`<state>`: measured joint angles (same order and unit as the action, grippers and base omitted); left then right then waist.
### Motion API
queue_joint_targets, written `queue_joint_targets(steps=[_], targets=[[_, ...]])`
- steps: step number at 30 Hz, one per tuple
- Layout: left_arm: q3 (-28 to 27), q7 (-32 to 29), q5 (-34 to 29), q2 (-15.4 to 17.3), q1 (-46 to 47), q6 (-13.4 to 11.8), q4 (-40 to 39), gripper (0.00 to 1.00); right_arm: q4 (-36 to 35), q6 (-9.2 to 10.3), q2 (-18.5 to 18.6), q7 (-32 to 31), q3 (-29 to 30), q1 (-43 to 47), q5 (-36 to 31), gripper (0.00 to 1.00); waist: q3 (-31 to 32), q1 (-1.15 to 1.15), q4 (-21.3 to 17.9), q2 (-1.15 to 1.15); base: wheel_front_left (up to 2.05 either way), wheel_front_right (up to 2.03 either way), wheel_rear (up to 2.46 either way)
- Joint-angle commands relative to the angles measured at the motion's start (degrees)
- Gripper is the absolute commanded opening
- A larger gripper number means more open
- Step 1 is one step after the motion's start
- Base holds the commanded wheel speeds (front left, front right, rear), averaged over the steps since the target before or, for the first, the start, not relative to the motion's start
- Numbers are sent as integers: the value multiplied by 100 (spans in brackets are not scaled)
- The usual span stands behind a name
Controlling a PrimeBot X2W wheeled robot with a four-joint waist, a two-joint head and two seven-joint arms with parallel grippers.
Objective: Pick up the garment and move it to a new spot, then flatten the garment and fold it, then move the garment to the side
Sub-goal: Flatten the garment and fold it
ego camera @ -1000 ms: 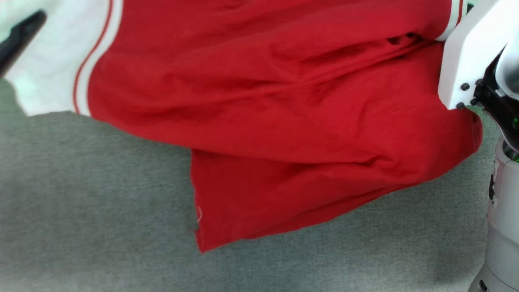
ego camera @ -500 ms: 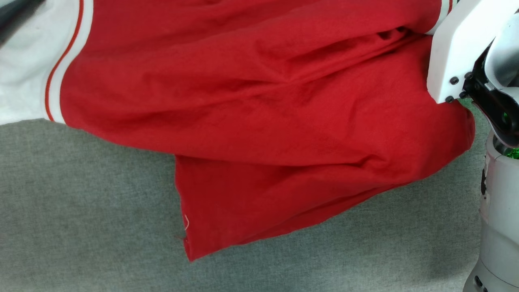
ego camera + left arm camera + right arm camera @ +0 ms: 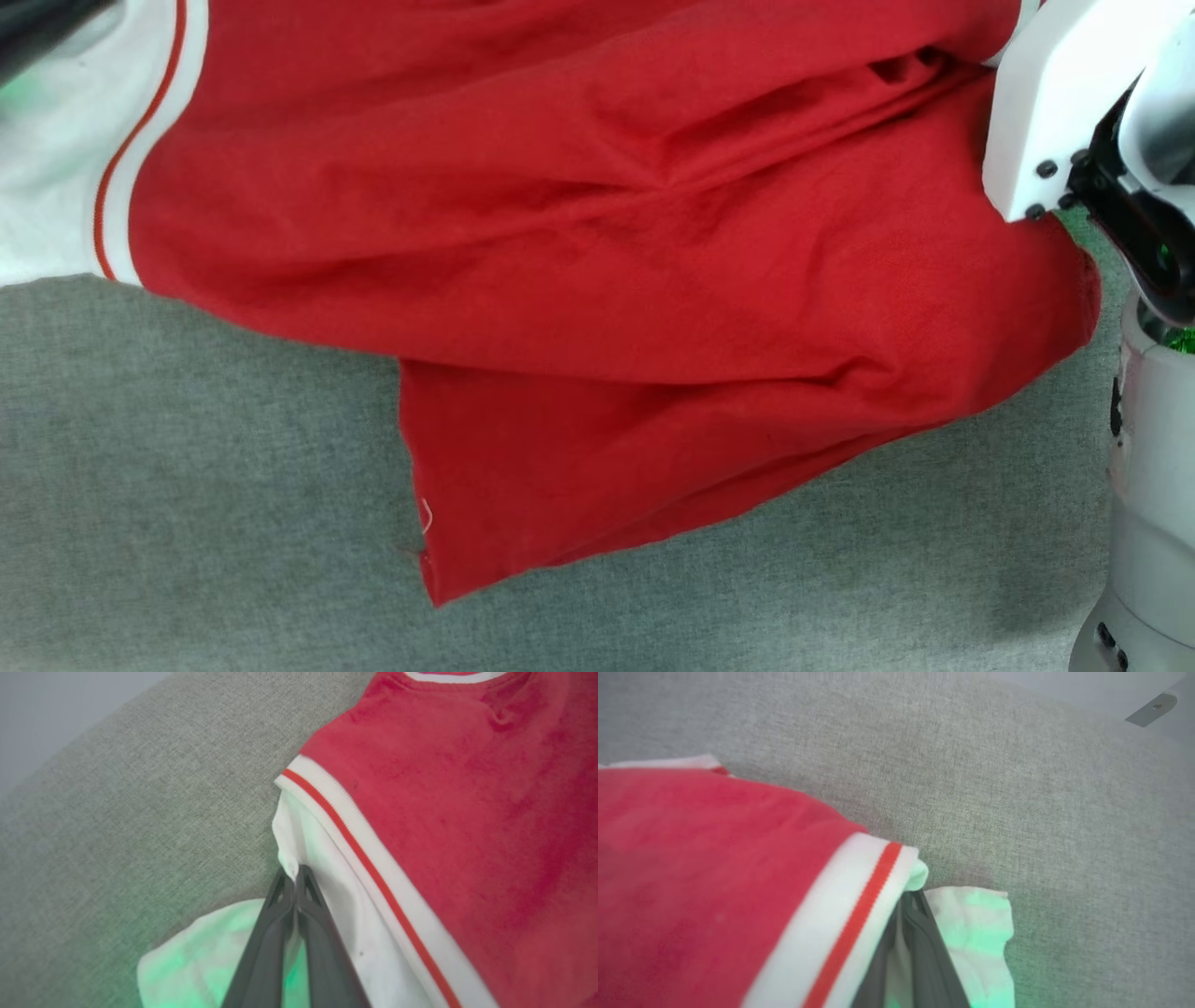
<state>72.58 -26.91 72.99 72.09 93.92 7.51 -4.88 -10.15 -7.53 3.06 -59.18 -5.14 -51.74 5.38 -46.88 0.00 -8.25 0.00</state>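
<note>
1. Garment: rumpled red sports jersey (image 3: 597, 233) with short white sleeves and red-white striped trim, over the grey fabric-covered worktop (image 3: 187, 467); 1 hem corner points toward the robot.
2. Left gripper (image 3: 295, 877): fingers pressed together, pinching the edge of 1 white sleeve (image 3: 336, 914).
3. Right gripper (image 3: 911, 901): closed on the other white sleeve (image 3: 976, 924), under the striped trim.

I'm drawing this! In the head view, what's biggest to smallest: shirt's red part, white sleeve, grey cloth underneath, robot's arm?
1. garment's red part
2. grey cloth
3. right arm, though closeness to the camera may inflate it
4. white sleeve, cut off at the edge
</note>
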Motion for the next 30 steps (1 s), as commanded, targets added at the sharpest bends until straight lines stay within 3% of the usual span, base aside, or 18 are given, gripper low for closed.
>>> queue_joint_targets(steps=[1, 11, 17, 22, 30], targets=[[134, 11, 59, -15, -126, -5, 63, 0, 159, 9, -31, 30, -61, 6, -8, 0, 7, 0, -4, 0, 0, 0, 0], [73, 1302, 631, -169, 225, -8, 609, 0, 141, 9, -11, 933, 15, -654, -332, 0, 289, 0, 89, 0, 0, 0, 0], [-151, 2245, 1059, -462, 548, -8, 1289, 0, 492, 9, -11, 1417, 300, -1405, -622, 0, 517, 0, 150, 0, 0, 0, 0], [-543, 3053, 1346, -973, 901, -7, 2108, 0, 990, 9, -19, 2058, 883, -2328, -885, 0, 728, 0, 264, 0, 0, 0, 0], [-1490, 3978, 1841, -1861, 1725, -8, 3176, 0, 1986, 9, -7, 3593, 1994, -4116, -1283, 0, 1003, 0, 462, 0, 0, 0, 0]])
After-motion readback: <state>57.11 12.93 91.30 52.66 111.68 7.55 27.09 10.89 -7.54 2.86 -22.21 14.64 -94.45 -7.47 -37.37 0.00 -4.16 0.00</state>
